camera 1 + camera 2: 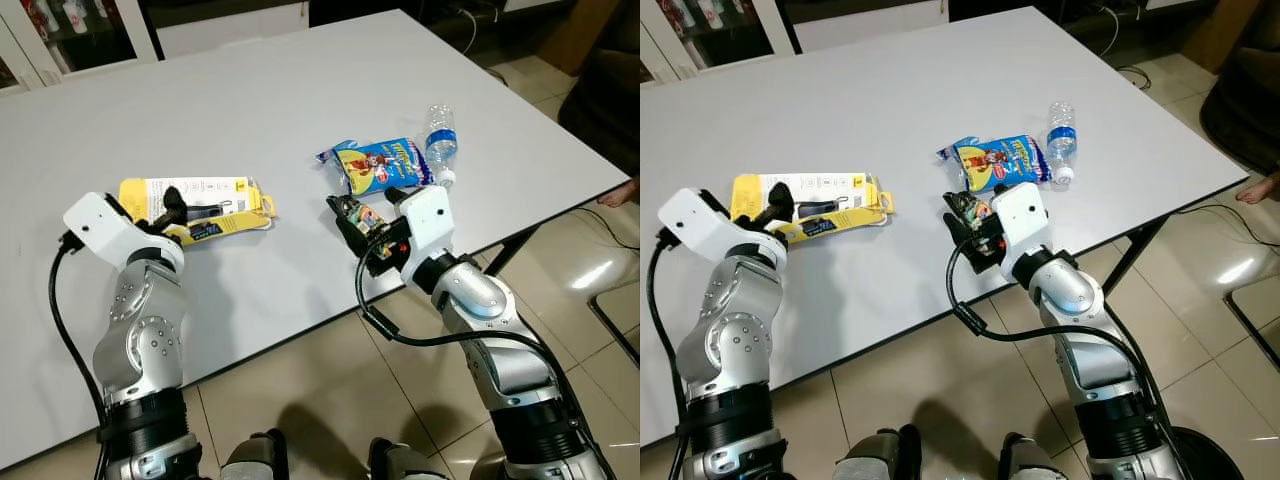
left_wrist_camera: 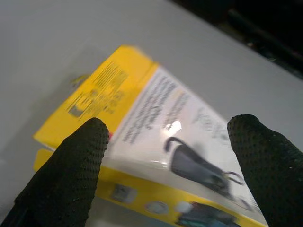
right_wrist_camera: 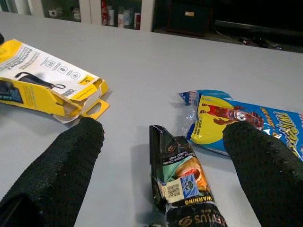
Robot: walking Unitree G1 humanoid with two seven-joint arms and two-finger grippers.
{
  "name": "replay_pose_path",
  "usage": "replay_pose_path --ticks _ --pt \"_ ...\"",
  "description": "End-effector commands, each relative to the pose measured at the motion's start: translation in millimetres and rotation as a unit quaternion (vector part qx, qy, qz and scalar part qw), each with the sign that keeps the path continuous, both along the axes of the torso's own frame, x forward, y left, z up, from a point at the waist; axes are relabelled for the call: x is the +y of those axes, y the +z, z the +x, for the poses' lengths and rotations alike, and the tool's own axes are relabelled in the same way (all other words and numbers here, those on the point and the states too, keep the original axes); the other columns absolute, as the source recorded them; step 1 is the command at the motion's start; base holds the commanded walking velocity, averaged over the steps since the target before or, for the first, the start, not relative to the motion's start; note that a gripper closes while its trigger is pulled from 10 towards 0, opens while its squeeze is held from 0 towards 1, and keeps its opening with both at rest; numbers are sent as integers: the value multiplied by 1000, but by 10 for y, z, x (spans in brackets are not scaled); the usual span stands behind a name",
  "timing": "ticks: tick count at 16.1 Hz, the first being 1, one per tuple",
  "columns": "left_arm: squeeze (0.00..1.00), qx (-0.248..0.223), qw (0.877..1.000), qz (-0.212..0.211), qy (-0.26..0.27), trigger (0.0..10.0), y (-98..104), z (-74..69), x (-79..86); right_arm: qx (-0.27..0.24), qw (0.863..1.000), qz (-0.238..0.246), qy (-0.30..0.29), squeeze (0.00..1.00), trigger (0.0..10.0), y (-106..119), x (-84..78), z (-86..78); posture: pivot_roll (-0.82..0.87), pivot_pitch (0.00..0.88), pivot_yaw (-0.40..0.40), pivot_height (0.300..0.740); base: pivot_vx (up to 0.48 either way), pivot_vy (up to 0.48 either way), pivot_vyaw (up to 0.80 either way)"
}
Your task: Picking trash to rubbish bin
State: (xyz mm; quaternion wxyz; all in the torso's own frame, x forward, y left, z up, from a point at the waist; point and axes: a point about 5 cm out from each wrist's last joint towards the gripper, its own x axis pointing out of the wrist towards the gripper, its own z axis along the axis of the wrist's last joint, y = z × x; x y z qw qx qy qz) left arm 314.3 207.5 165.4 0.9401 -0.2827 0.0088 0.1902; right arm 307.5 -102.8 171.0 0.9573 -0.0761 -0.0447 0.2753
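On the white table (image 1: 250, 110) lie a yellow card package (image 1: 200, 203), a dark crumpled snack wrapper (image 1: 358, 220), a blue snack bag (image 1: 378, 163) and a clear plastic bottle (image 1: 441, 140). My left gripper (image 2: 175, 137) is open just above the near end of the yellow package (image 2: 142, 109), one finger to each side. My right gripper (image 3: 163, 137) is open at the table's front edge. The dark wrapper (image 3: 182, 184) lies between its fingers (image 3: 71, 161), with the blue bag (image 3: 236, 118) just beyond.
The table's front edge (image 1: 300, 335) runs diagonally right in front of me, over a tiled floor (image 1: 330, 400). A person's foot (image 1: 620, 192) rests on the floor at the far right. Glass-door cabinets (image 1: 60, 30) stand behind the table.
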Motion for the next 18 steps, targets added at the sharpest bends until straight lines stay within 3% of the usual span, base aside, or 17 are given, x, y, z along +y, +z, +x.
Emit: replay_pose_path --ticks 1,5,10,13,18 --pt "0 9 1000 -9 20 10000 -21 12 54 3 1000 0 6 0 10000 -18 21 -13 -81 174 32 740 0 0 0" --pt "0 -11 998 44 34 10000 152 75 174 5 1000 0 5 0 10000 -36 15 -23 -83 176 37 740 0 0 0" --pt "0 -4 994 85 69 10000 222 56 430 7 1000 3 3 0 10000 -50 28 -31 -77 176 44 740 0 0 0" --pt "0 46 993 86 62 10000 85 86 538 8 1000 4 3 0 10000 -54 35 -29 -75 175 45 740 0 0 0" --pt "0 89 991 94 23 10000 -78 119 554 36 998 24 36 0 10000 -57 81 -89 -82 183 48 740 0 0 0"
